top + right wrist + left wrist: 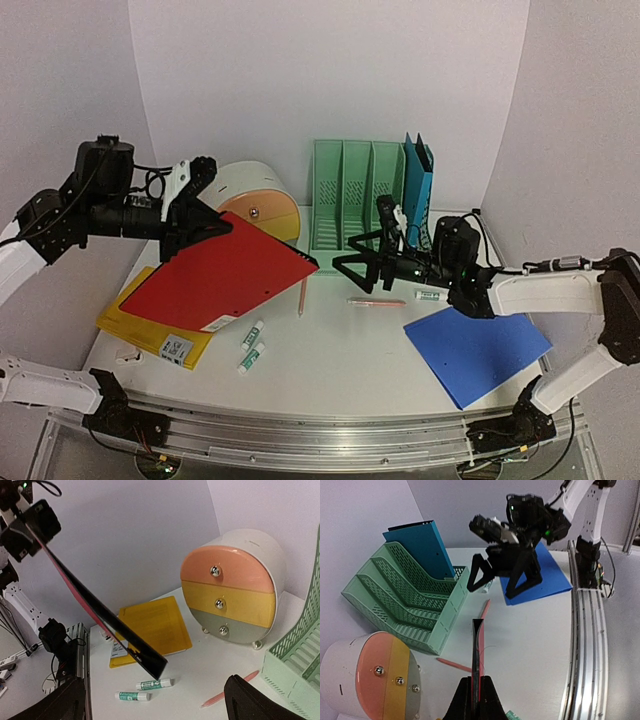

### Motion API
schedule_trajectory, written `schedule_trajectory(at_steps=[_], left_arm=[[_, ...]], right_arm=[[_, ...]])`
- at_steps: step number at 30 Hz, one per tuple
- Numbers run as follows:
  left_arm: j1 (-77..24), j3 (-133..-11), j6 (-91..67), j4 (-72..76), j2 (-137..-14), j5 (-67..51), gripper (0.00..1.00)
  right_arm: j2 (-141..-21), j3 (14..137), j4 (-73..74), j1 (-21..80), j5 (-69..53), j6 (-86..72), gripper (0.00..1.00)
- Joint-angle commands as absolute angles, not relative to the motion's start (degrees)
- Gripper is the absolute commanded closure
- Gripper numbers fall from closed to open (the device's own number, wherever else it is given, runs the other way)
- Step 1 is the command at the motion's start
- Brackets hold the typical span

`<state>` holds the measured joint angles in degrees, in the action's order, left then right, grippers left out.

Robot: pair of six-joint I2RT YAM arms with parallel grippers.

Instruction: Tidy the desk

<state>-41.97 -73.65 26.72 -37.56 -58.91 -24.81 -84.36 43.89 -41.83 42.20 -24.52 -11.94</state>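
Observation:
The white desk holds scattered stationery. My left gripper is shut on the edge of a red folder and holds it tilted above the desk's left side. In the left wrist view the gripper pinches the folder edge-on. My right gripper is open and empty, hovering in front of the mint-green file rack. In the right wrist view the gripper has its jaws wide apart, facing the red folder.
A yellow folder lies at the left, a blue folder at the right. A teal folder stands in the rack. A round drawer unit is at the back. Glue sticks and pink pens lie mid-desk.

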Motion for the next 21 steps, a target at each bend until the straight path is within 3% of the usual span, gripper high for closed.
schedule_trajectory(at_steps=[1,6,16,17,18,20,21], left_arm=[[-41.5,-83.2,19.6,-35.9,-60.9,-30.4,1.0],[-41.1,-91.4,14.7,-35.2,-64.7,-36.1,1.0],[-40.3,-96.9,2.9,-28.6,-69.1,-44.0,1.0],[-40.1,-97.0,2.1,-28.0,-69.3,-44.3,1.0],[-39.8,-96.9,1.4,-27.5,-69.5,-44.5,1.0],[-39.0,-96.5,-0.3,-26.2,-69.6,-45.3,1.0],[-38.4,-96.1,-2.0,-25.3,-69.5,-45.7,1.0]], right_arm=[[-85.9,40.7,-54.6,42.4,-26.2,-17.0,0.02],[-89.3,38.7,-71.5,42.8,-27.4,-21.1,0.02],[-97.1,49.2,-81.4,46.9,-31.6,-20.2,0.08],[-97.5,49.9,-82.0,47.3,-32.4,-20.6,0.11],[-97.8,50.6,-82.4,47.7,-32.8,-21.1,0.21],[-98.1,51.2,-83.3,48.1,-32.4,-22.3,0.51],[-98.0,51.0,-84.2,48.2,-32.1,-22.8,0.61]])
